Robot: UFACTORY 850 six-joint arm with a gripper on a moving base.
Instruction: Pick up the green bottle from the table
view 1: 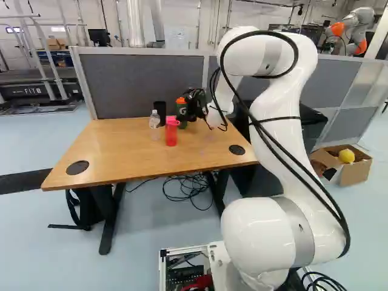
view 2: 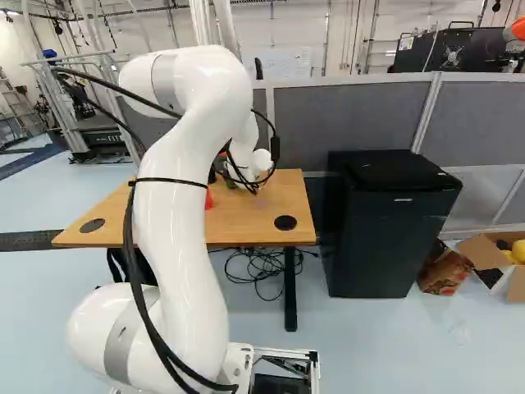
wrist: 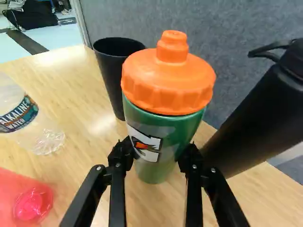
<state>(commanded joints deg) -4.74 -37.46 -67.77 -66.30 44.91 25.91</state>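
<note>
Green sports bottle [wrist: 163,130], orange screw lid [wrist: 168,82] on top: at the table's far side, close to the partition. Whether its base touches the wood, cannot tell. Gripper [view 1: 193,106] at the bottle, end of the white arm [view 1: 279,121]. In the wrist view, gripper [wrist: 156,153] closed on the bottle, one finger against each side of the green body, below the lid.

Close around it: black tumbler [wrist: 111,71], open-topped, just beyond the bottle in the wrist view and near it. Black bottle [wrist: 260,118] with a carry loop on the other side, near the gripper; contact with it, cannot tell. Clear water bottle [view 1: 154,121] near the tumbler, label around it. Red bottle [view 1: 171,132] with pink lid, upright, between the water bottle and the table's near edge.

Underneath all: wooden table [view 1: 109,142], two round black cable grommets set in the top. Grey partition [view 1: 142,85] behind it. Below: black backpack [view 1: 91,206] by one table leg, tangle of black cables [view 1: 188,188] on the floor.

Further out: black mini fridge [view 2: 394,222] beside the table, in the right base view. Past that, red-brown carton [view 2: 445,269], then open cardboard box [view 1: 354,173] holding a yellow round thing [view 1: 347,156]. Another robot [view 1: 353,27], white and orange, beyond the partition at the far right of the left base view.
</note>
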